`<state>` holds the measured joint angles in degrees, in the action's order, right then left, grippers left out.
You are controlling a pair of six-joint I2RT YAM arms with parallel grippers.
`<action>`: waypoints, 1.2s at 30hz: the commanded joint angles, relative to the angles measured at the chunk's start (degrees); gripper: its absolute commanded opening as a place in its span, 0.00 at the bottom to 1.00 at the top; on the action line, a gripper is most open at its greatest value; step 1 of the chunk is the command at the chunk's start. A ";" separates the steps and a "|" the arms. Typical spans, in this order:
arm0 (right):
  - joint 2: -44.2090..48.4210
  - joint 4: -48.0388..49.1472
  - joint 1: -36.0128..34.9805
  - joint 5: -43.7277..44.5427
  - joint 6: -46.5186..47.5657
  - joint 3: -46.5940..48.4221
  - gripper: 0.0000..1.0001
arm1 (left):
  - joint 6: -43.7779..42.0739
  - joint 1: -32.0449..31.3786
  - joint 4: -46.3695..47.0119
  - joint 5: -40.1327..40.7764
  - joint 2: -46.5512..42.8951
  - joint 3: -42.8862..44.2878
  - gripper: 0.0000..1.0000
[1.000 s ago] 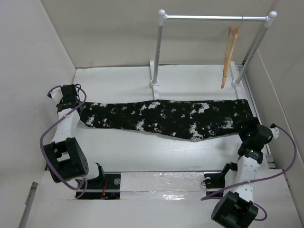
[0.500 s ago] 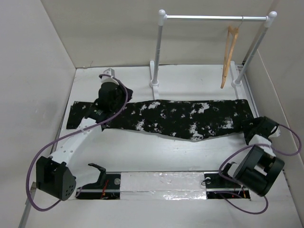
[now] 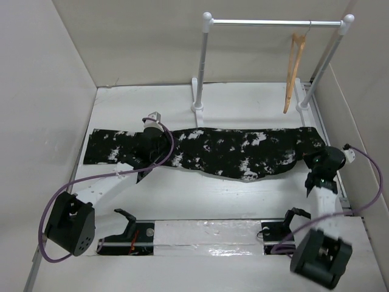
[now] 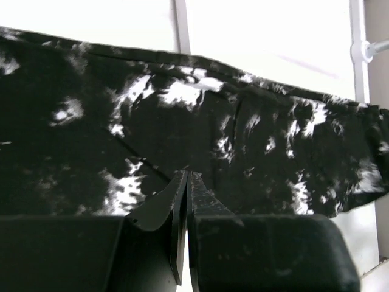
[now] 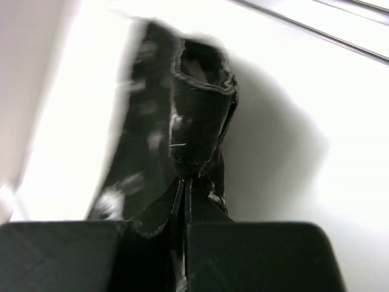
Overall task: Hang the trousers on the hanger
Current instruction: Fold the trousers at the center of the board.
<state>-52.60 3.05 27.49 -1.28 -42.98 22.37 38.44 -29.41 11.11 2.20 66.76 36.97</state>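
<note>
Broadly, the scene is closed in by plain pale walls (image 3: pixel 140 36) on 3 sides, and a white table (image 3: pixel 243 100) is spread below the white pole rack (image 3: pixel 261 22), which is set at the far edge. The trousers (image 3: pixel 231 149) are laid flat in 1 long band on the near side of the rack, running from well left of its left post (image 3: pixel 202 67) to just past its right post (image 3: pixel 325 61). The cloth is judged light, limp and apt to sag and slide, so nothing stiff is offered to push against. A hold is best taken at an end, where a doubled edge gives bulk, and both ends would probably have to be raised together before the band could be draped. The tabletop looks smooth, so little drag is expected, though scant swinging room is left by the close walls. The left gripper (image 4: pixel 185 177) is held over the trousers, to the near left of the rack's left post, its jaws pressed together with no cloth visibly caught. The right gripper (image 5: pixel 184 179) is clamped on a bunched fold at the end of the trousers nearest the rack's right post. The hanger (image 3: pixel 293 73) is hung from the rack's bar (image 3: pixel 279 23), just beside the right post and well apart from the trousers.
</note>
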 commanded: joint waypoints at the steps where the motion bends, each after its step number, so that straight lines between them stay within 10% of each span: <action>1: 17.49 -2.86 -7.50 -0.04 5.88 -1.28 0.00 | -0.46 -0.64 5.93 -0.53 -2.16 -0.32 0.00; 9: 28.78 -19.40 -22.28 -5.39 13.36 12.33 0.00 | 0.67 -19.63 1.46 20.65 6.78 2.05 0.00; 20: 16.76 -13.87 -47.33 -4.70 10.99 28.50 0.00 | 5.86 -23.06 6.64 20.22 14.45 -2.95 0.00; 26: 8.84 -8.60 -62.80 10.14 11.69 36.14 0.00 | 8.84 -26.49 8.13 22.41 17.69 -5.06 0.00; 36: -4.26 -10.26 -64.32 10.77 16.61 53.91 0.00 | 13.86 -35.36 17.01 17.93 26.47 -3.41 0.00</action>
<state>-57.34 -14.37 -37.19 7.79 -28.14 71.31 50.06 -62.15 25.76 22.76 89.25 31.11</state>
